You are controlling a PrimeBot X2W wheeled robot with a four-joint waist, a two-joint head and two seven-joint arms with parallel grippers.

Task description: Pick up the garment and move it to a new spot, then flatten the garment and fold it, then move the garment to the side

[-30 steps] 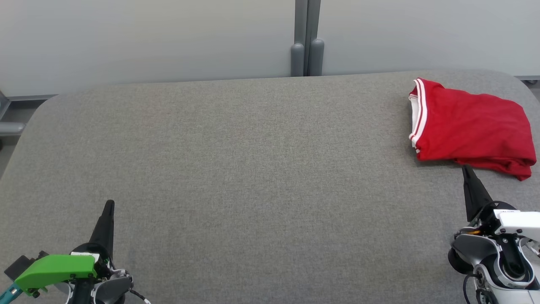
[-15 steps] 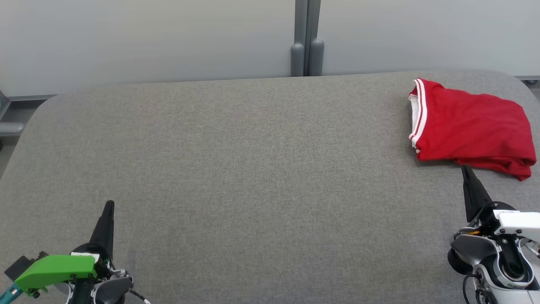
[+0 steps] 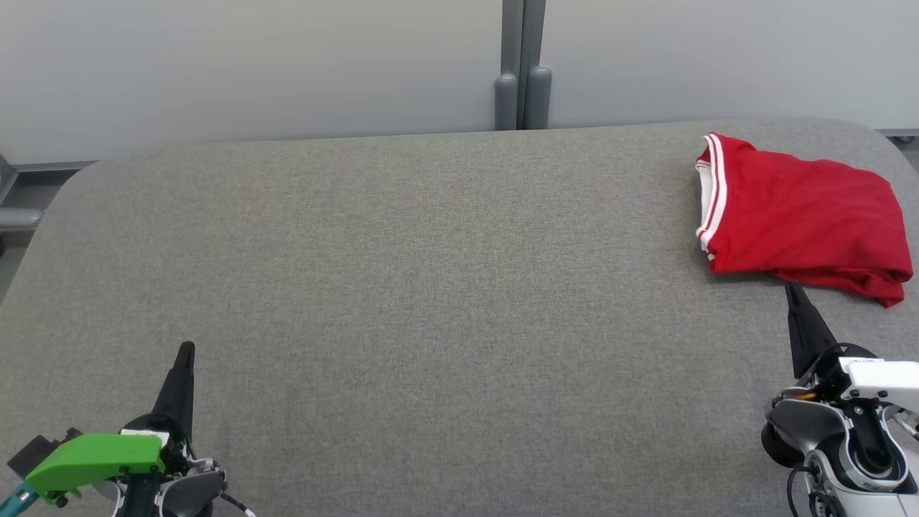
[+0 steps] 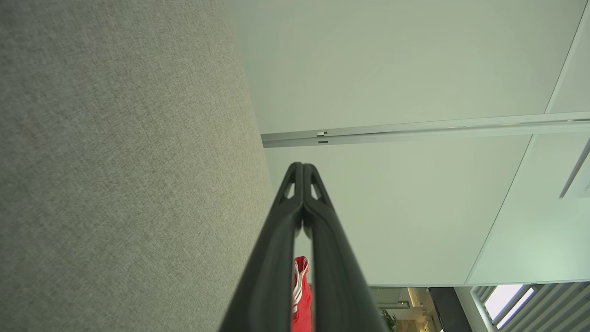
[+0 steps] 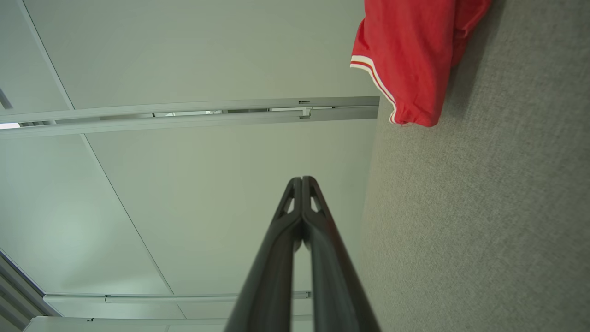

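Now the red garment [image 3: 804,215], folded into a compact bundle with its white-striped trim facing left, lies at the far right corner of the grey fabric-covered table [image 3: 431,287]. The right gripper [image 3: 792,287] has its two dark fingers pressed together, holding nothing, with its tip near the bundle's near edge but apart from it. The left gripper [image 3: 185,348] sits well apart at the near left, its fingers likewise pressed together and empty, above bare cloth. Pale wall panels [image 3: 251,64] rise behind the table.
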